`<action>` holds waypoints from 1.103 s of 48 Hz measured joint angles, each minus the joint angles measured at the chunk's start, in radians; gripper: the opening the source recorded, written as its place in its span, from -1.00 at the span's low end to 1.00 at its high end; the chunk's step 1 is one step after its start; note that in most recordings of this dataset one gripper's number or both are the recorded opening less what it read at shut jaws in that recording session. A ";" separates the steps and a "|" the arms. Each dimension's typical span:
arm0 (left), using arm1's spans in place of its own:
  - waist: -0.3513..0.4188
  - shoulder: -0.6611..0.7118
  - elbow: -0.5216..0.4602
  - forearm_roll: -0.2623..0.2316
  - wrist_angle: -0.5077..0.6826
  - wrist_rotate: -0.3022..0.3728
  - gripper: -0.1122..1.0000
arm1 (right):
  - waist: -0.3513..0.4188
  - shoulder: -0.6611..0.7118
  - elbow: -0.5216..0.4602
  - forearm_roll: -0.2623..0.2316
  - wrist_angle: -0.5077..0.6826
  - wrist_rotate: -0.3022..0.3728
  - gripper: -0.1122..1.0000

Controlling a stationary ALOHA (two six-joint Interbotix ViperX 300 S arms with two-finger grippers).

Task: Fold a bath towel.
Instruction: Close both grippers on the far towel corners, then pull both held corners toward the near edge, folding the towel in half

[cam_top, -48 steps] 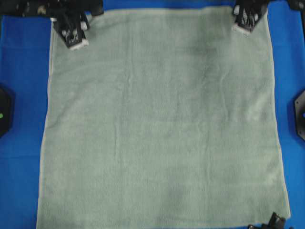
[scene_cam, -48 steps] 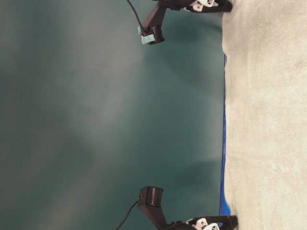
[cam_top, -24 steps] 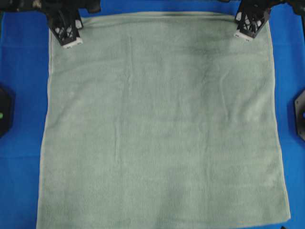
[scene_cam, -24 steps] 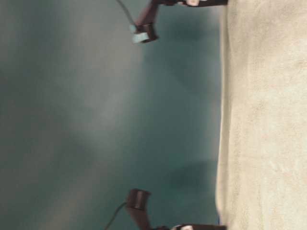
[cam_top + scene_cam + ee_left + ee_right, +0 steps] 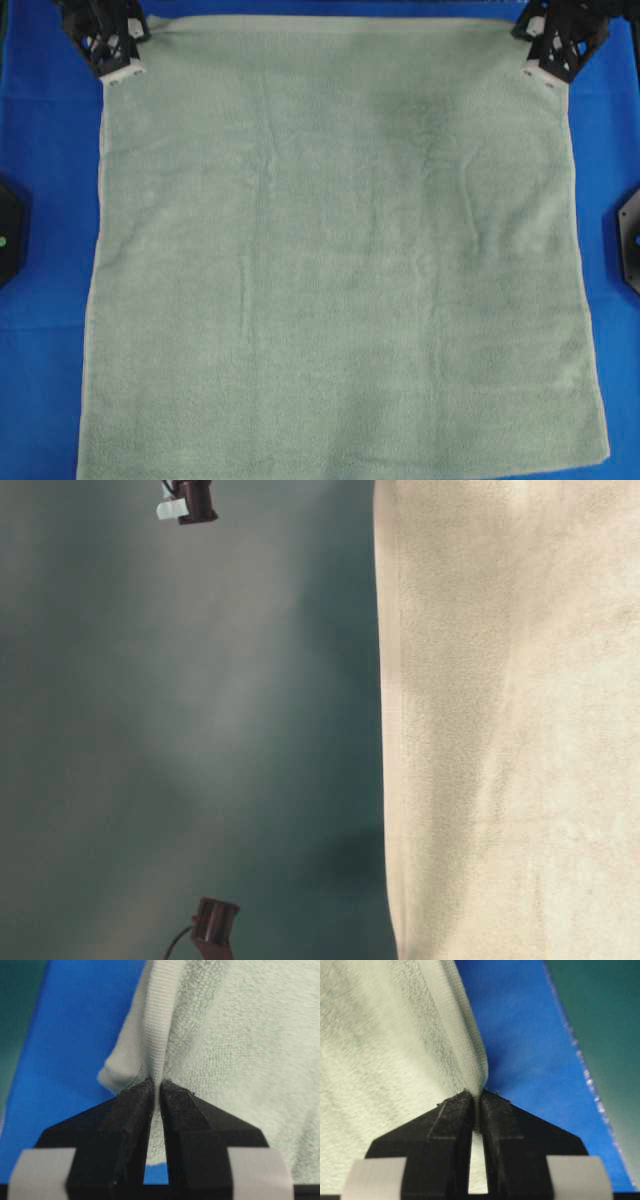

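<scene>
A: Between the two grippers, top of the overhead view: the bath towel (image 5: 340, 250), spread over the blue cloth surface (image 5: 45, 270).

B: Left gripper (image 5: 156, 1085)?

A: Jaws pinched on the towel's hemmed corner; the hem runs up and away from the fingertips.

B: Right gripper (image 5: 476, 1094)?

A: Same, clamped on the opposite hemmed corner. Blue cloth just beside it.

B: Containers?

A: None visible.

B: Orientation?

A: Nearly square, so no clear long axis. Gripped edge spans gripper to gripper; side hems run away from them.
</scene>
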 measured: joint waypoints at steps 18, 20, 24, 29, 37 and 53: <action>-0.336 -0.114 0.210 -0.023 -0.041 -0.172 -0.71 | 0.291 -0.112 0.153 0.002 0.071 0.282 -0.70; -0.388 -0.121 0.241 -0.023 -0.066 -0.239 -0.71 | 0.350 -0.129 0.178 0.002 0.069 0.333 -0.70; -0.482 -0.133 0.287 -0.021 -0.114 -0.287 -0.71 | 0.439 -0.150 0.216 0.005 0.063 0.422 -0.70; -0.545 -0.150 0.331 -0.021 -0.163 -0.353 -0.71 | 0.517 -0.166 0.245 -0.003 0.057 0.512 -0.70; -0.554 -0.166 0.345 -0.018 -0.184 -0.414 -0.71 | 0.561 -0.167 0.253 -0.008 0.055 0.563 -0.70; -0.650 -0.163 0.328 -0.021 -0.184 -0.445 -0.71 | 0.762 -0.169 0.256 0.051 0.057 0.676 -0.70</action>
